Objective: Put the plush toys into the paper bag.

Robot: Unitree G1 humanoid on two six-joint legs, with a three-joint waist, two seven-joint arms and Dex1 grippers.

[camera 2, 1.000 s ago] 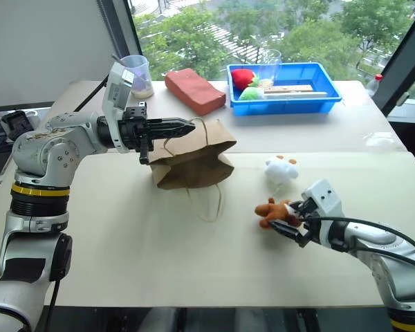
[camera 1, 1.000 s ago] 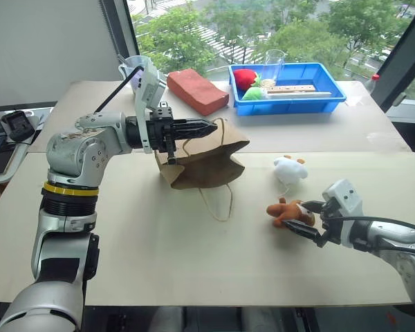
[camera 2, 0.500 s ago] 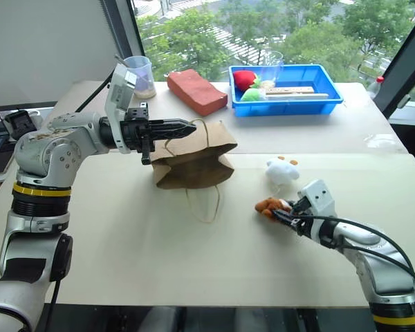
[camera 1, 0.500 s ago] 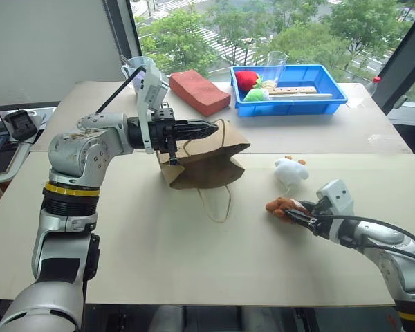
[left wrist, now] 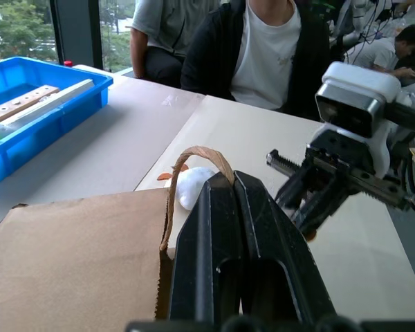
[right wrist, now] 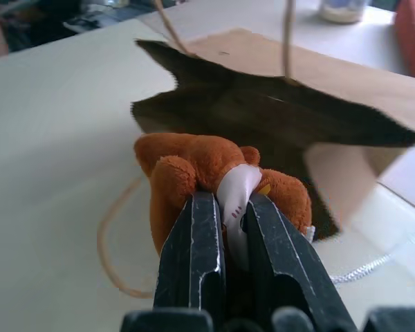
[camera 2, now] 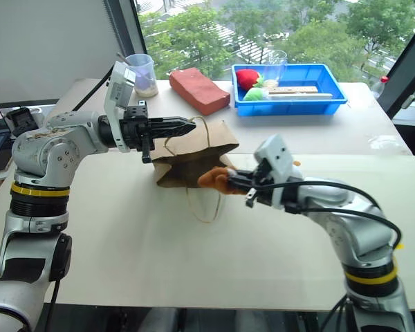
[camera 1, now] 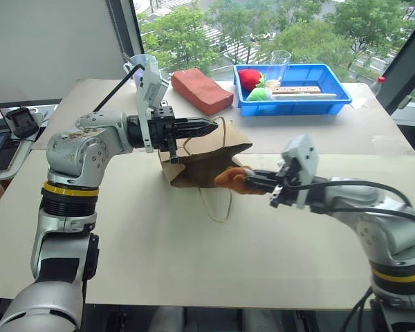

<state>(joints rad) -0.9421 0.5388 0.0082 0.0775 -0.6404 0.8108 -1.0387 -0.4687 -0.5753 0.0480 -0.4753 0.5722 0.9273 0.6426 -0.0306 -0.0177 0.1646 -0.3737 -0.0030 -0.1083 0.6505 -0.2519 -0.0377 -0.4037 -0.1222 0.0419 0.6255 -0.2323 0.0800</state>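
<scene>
The brown paper bag (camera 1: 202, 164) lies on its side with its mouth toward my right arm. My left gripper (camera 1: 209, 127) is shut on the bag's upper twine handle (left wrist: 194, 153) and holds the top edge up. An orange-brown monkey plush (camera 1: 229, 179) hangs just in front of the dark bag mouth (right wrist: 263, 111), with my right gripper (camera 1: 254, 182) shut on it. In the right wrist view the fingers (right wrist: 197, 242) pinch the monkey (right wrist: 194, 162) at its white tag. The white plush toy (left wrist: 192, 188) lies on the table to the right of the bag, behind my right arm.
A reddish brick block (camera 1: 202, 90) lies behind the bag. The blue tray (camera 1: 297, 107) at the back right holds a red strawberry toy (camera 1: 247, 78), a green item and wooden pieces. A clear cup (camera 1: 280, 63) stands there too. The bag's lower twine loop (camera 1: 218, 205) trails on the table. People sit past the right edge.
My right gripper shut on the monkey, lifted it off the table and carried it left to the bag's mouth. The left arm and the bag kept still.
</scene>
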